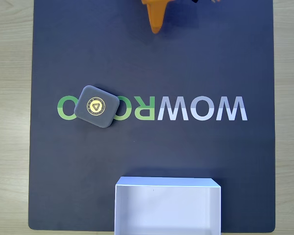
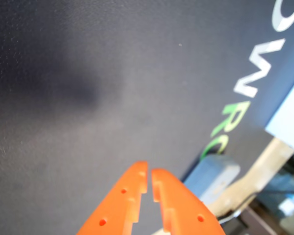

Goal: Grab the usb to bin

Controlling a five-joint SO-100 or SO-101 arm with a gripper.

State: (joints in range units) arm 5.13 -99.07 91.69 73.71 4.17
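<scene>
The usb (image 1: 96, 106) is a small dark grey rounded-square block with a gold triangle emblem. It lies flat on the dark mat, over the green letters at the left of the printed logo. The bin (image 1: 167, 205), a white shallow box, sits at the mat's bottom edge in the fixed view. My orange gripper (image 1: 157, 28) pokes in from the top edge, well away from both. In the wrist view the gripper (image 2: 149, 169) is shut with nothing between its fingers, and the usb (image 2: 213, 176) shows blurred beyond its tip, with a corner of the bin (image 2: 289, 115) at the right edge.
A dark mat (image 1: 152, 73) with the WOWROBO logo (image 1: 201, 108) covers the light wooden table (image 1: 10, 98). Bare mat stretches between the gripper, the usb and the bin.
</scene>
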